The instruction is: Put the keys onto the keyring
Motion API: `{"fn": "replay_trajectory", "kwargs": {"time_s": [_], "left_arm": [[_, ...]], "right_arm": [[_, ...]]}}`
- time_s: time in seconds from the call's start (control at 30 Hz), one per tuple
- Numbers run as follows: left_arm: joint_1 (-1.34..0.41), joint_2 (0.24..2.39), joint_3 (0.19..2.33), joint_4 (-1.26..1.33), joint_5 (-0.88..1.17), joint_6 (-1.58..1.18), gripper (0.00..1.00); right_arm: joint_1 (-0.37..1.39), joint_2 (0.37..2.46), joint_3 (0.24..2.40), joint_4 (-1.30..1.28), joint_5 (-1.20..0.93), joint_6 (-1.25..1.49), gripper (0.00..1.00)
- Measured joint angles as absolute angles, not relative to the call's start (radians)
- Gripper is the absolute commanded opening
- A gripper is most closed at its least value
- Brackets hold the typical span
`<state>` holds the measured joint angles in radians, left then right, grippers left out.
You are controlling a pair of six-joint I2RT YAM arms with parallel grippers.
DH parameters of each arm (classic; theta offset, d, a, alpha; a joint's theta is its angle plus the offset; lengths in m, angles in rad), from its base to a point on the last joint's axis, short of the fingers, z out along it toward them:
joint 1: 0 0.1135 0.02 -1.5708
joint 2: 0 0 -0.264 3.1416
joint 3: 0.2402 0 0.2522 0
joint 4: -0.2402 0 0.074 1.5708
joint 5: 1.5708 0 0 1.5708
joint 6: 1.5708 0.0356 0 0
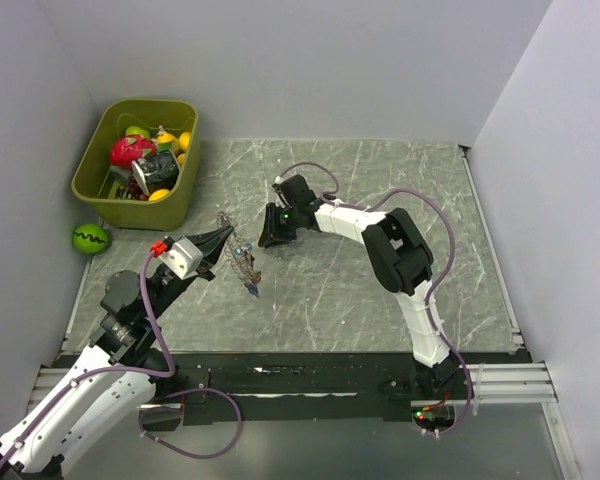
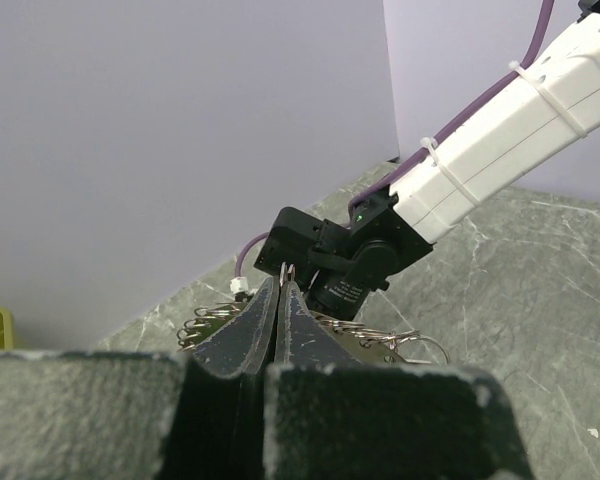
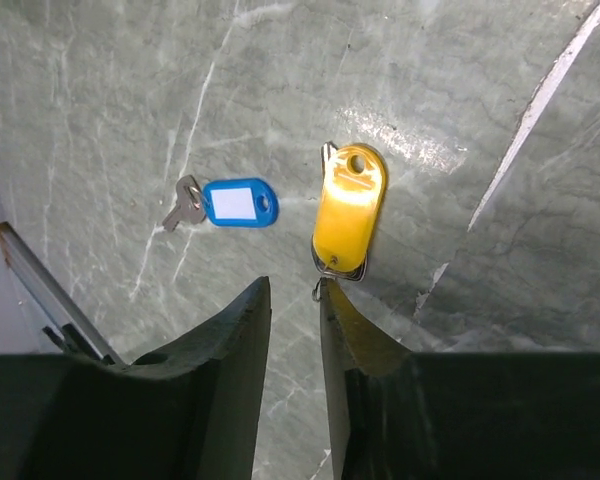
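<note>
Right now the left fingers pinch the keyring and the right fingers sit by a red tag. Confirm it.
Not red: the tag by the right fingers is yellow, per the right wrist view. The left fingers do pinch the keyring.

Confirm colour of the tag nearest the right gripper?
The tag is yellow; clearest in right wrist view.

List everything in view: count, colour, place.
keyring: 1, greyish metal, hanging from the left gripper
blue-tagged key: 1, silver with blue tag, flat on the table
yellow-tagged key: 1, yellow tag, on the table just ahead of the right gripper
bin: 1, olive green, far left
toy fruit: several, mixed colours, in the bin
ball: 1, green striped, beside the bin
table: 1, grey marbled
left gripper: shut on the keyring
right gripper: open, low over the table
</note>
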<state>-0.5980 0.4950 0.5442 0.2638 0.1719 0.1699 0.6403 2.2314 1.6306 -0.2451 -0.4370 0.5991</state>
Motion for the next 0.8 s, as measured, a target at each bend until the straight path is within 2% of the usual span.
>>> {"fn": "replay_trajectory", "kwargs": {"time_s": [0.17, 0.27, 0.3, 0.33, 0.6, 0.8], "left_arm": [[-0.598, 0.495, 0.544, 0.264, 0.171, 0.170, 0.01], [-0.598, 0.495, 0.543, 0.263, 0.171, 0.170, 0.01], [-0.598, 0.495, 0.543, 0.263, 0.171, 0.170, 0.01], [-0.598, 0.495, 0.543, 0.263, 0.171, 0.169, 0.01], [-0.598, 0.493, 0.543, 0.263, 0.172, 0.167, 0.01], [-0.598, 0.504, 0.543, 0.262, 0.181, 0.167, 0.01]], "right_arm": [[0.650, 2.261, 1.686, -0.301, -0.402, 0.577, 0.27], [0.652, 2.279, 1.705, -0.328, -0.390, 0.563, 0.13], [0.653, 2.280, 1.710, -0.336, -0.384, 0.559, 0.03], [0.654, 2.280, 1.716, -0.350, -0.376, 0.552, 0.00], [0.655, 2.270, 1.711, -0.377, -0.341, 0.511, 0.00], [0.643, 2.162, 1.607, -0.381, -0.313, 0.462, 0.00]]}}
